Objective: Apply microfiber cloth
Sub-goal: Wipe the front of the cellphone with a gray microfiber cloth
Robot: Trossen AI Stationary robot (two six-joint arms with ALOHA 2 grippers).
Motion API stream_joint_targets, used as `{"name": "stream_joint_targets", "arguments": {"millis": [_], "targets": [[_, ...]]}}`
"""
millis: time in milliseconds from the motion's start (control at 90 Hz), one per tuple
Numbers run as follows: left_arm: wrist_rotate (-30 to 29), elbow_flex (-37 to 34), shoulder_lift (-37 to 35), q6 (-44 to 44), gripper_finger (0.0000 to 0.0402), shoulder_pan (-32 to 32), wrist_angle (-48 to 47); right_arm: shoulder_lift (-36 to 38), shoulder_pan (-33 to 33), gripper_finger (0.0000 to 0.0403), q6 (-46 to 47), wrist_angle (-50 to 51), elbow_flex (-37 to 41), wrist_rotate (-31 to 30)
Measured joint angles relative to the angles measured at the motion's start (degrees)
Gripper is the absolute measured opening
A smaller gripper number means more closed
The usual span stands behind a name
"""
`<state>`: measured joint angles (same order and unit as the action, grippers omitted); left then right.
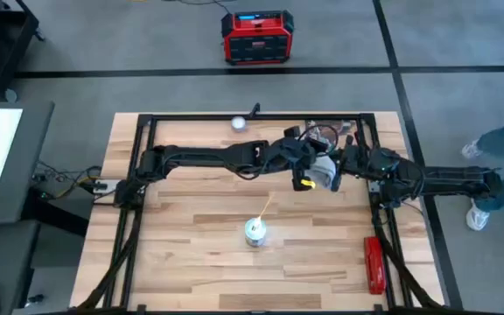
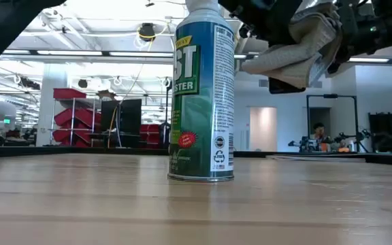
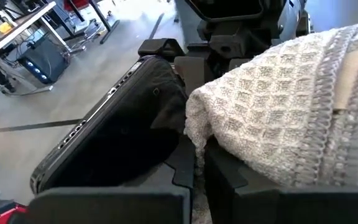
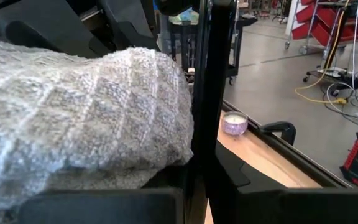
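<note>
Grey microfiber cloth [image 1: 324,169] bunched between 2 raised, meeting arms

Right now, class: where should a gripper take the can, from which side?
Round the can's mid-body, coming level from a side: it stands upright, round-walled, with a straw jutting off its top. The left gripper holds the cloth, the right gripper the phone.
</note>
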<state>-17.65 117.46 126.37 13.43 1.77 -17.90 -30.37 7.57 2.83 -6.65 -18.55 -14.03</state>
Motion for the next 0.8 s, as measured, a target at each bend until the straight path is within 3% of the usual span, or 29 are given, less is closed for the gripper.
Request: {"name": "stream_joint_targets", "arguments": {"millis": [300, 489, 800], "targets": [[-0.31, -2.68, 0.06, -2.62, 0.0, -0.75, 3.14, 0.03, -0.03, 0.0014, 0.11, 2.91, 0.0, 0.41], [-3.15, -2.7, -0.93, 1.82, 0.0, -0.63, 5.25, 0.09, -0.04, 0.0014, 0.29, 0.79, 0.0, -0.43], [-1.36, -2.7, -5.57, 7.27, 0.0, 1.92, 4.29, 0.15, -0.44, 0.0014, 1.93, -2.77, -0.52, -0.26]]}}
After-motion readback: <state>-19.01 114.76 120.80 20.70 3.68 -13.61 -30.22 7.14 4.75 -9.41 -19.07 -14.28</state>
